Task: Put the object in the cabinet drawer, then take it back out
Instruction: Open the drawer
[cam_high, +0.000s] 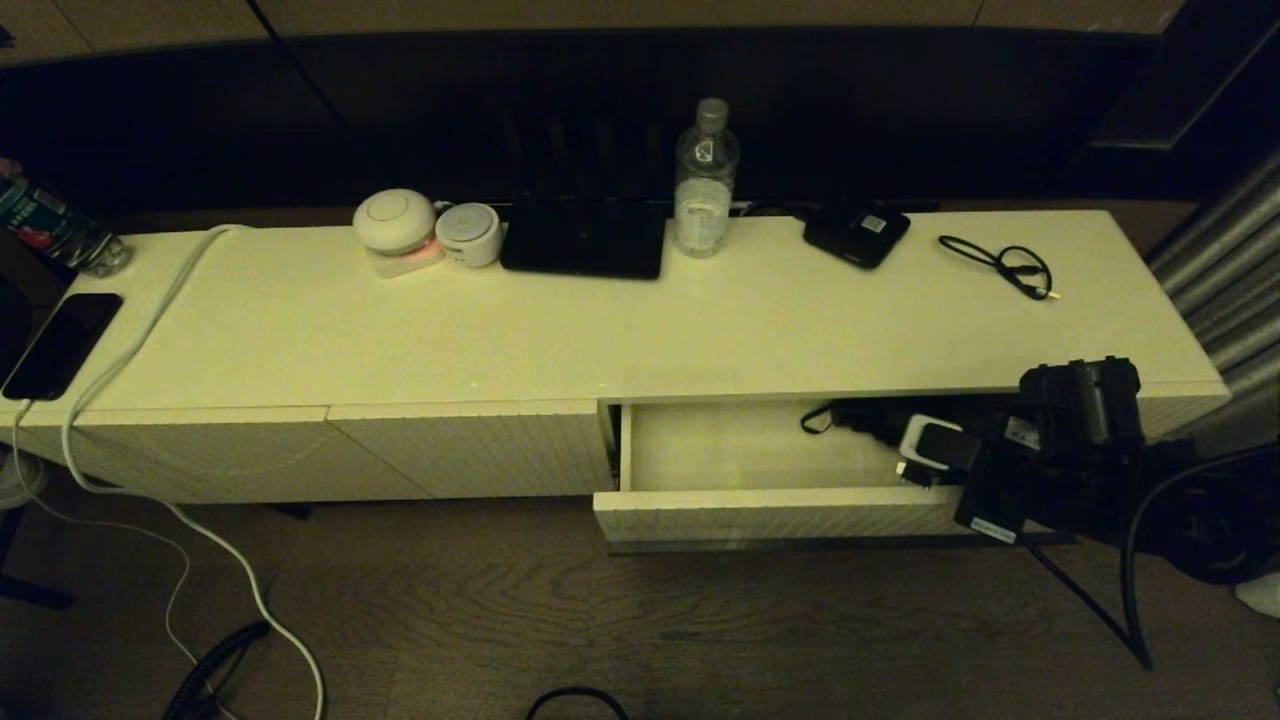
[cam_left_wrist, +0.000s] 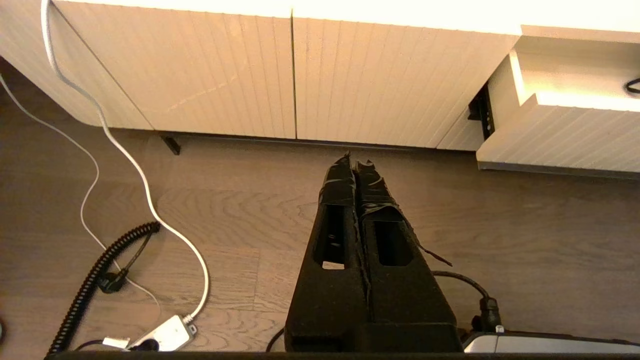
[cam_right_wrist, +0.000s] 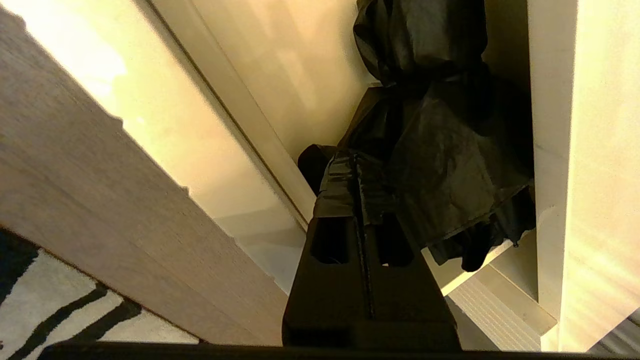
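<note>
The cabinet drawer (cam_high: 780, 515) stands pulled open at the right end of the cream cabinet; the left wrist view also shows its ribbed front (cam_left_wrist: 560, 145). The black umbrella lies bunched in the drawer's right part, a thin strap looping out toward the left. My right gripper (cam_high: 882, 428) reaches down into the drawer. In the right wrist view this gripper (cam_right_wrist: 356, 161) is shut, with the umbrella (cam_right_wrist: 450, 150) caught at its tips and draped over one finger above the drawer floor (cam_right_wrist: 280, 75). My left gripper (cam_left_wrist: 356, 159) hangs shut and empty over the wooden floor.
On the cabinet top stand a water bottle (cam_high: 706, 180), a flat black slab (cam_high: 585, 238), a small black box with a white label (cam_high: 857, 234), a looped black cable (cam_high: 1005, 265), two white round devices (cam_high: 395, 222) and a phone (cam_high: 60, 345). Cables and a power strip (cam_left_wrist: 160, 335) lie on the floor.
</note>
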